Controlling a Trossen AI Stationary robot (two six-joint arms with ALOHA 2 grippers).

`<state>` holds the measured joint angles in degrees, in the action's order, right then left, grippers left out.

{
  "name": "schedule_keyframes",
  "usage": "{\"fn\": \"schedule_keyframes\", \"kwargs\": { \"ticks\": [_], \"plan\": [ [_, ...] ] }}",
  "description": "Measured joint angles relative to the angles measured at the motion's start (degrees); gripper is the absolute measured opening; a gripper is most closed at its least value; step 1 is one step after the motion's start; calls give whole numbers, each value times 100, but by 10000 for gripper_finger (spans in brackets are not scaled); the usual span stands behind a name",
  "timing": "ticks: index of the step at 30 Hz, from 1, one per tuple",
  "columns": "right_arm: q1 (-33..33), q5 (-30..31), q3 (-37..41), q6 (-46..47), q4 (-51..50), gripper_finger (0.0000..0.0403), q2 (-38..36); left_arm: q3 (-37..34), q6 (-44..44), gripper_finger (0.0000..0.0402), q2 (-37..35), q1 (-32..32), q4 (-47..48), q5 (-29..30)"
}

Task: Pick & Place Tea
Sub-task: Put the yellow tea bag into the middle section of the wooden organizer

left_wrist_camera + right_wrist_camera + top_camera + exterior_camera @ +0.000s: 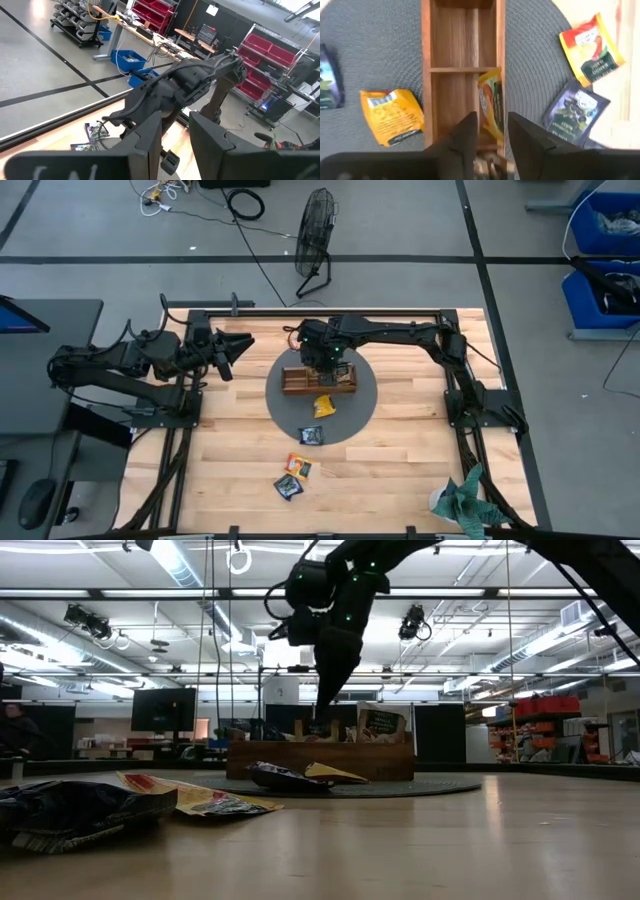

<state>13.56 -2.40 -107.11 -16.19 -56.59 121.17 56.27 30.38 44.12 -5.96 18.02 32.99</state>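
The long wooden tray (318, 381) lies on a round grey mat (360, 395). My right gripper (492, 134) points down over the tray, fingers open. An orange-yellow tea sachet (491, 102) stands on edge in a compartment, leaning on the tray's wall, below the fingers. More sachets stand in the tray (380, 725). A yellow sachet (324, 405) and a dark one (311, 435) lie on the mat. An orange one (299, 466) and a dark blue one (288, 487) lie on the bare wood. My left gripper (237, 346) waits level at the table's left, open.
A floor fan (315, 240) stands beyond the table's far edge. A teal cloth bundle (465, 500) sits at the near right corner. Black arm frames (480, 405) run along both sides. Bare wood lies between the mat and the near edge, apart from the two sachets.
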Motion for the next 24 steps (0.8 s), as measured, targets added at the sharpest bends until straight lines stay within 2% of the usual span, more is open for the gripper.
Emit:
{"fn": "schedule_keyframes", "kwargs": {
  "ticks": [6,16,24],
  "plan": [
    [-40,-353,0,459,-101,139,-370,0,1,103,0,0,79,0],
    [-584,-401,0,263,-16,141,-770,0,-1,103,2,0,122,-2],
    [-1205,423,0,100,-12,141,-818,0,3,103,11,0,176,-2]
  ]
}}
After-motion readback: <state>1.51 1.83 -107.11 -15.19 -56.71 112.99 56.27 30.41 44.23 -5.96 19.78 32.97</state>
